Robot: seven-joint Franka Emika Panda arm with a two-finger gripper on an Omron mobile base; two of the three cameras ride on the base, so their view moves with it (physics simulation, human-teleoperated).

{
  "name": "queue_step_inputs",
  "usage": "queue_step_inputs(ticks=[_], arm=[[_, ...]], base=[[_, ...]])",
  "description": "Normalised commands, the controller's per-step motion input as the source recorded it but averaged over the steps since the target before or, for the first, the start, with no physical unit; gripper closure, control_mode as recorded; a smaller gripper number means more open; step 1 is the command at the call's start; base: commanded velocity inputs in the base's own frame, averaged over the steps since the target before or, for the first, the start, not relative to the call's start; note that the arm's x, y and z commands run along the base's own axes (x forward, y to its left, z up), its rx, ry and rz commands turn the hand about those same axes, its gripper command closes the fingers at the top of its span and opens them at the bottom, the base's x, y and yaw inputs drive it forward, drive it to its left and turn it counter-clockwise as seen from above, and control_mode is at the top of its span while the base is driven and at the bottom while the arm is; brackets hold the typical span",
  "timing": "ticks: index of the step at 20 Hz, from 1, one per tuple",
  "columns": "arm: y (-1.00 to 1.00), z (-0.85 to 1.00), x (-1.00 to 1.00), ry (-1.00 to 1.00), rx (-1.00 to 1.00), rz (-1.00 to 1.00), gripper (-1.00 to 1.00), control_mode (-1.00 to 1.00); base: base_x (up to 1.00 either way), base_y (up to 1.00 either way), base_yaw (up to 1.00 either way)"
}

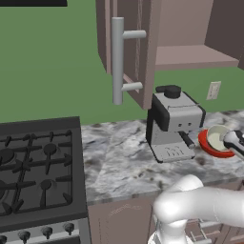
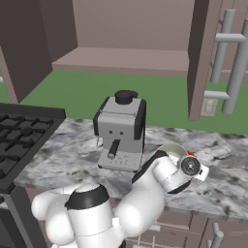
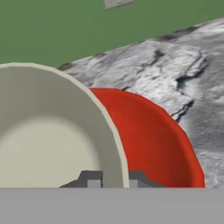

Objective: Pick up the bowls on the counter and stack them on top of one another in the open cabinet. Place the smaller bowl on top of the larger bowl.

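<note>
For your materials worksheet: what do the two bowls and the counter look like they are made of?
Smaller bowl: probably matte glazed ceramic; flat cream colour, no shine. Larger bowl: glazed ceramic or plastic; smooth, uniform red. Counter: looks like polished marble; grey-white veining.

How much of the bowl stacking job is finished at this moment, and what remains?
Done: the smaller bowl is above the larger bowl, off to one side, not yet inside it; the larger bowl is on the counter, beside the coffee machine. In hand: the end effector has its fingertips astride the cream bowl's rim; a firm grip cannot be confirmed. Left: the cabinet shelf holds no bowl, so both bowls must go up there, cream on red.
</note>
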Motion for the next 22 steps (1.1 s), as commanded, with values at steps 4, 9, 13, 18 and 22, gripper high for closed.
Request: queue_step_inputs(ticks=[4, 9, 13, 18, 22], arm=[[0.0, -0.13, 0.05, 0.04, -0.02, 0.0, -1.0, -1.0], [0.0, -0.1, 0.0, 0.03, -0.01, 0.0, -1.0, -1.0], [0.0, -0.07, 0.0, 0.02, 0.0, 0.0, -1.0, -1.0], [0.0, -0.01, 0.0, 0.01, 0.0, 0.0, -1.0, -1.0], [0.0, 0.22, -0.03, 0.0, 0.0, 0.0, -1.0, -1.0]], base=[[0.0, 0.0, 0.0], [0.0, 0.0, 0.0], [0.0, 0.0, 0.0], [0.0, 0.0, 0.0], [0.0, 0.0, 0.0]])
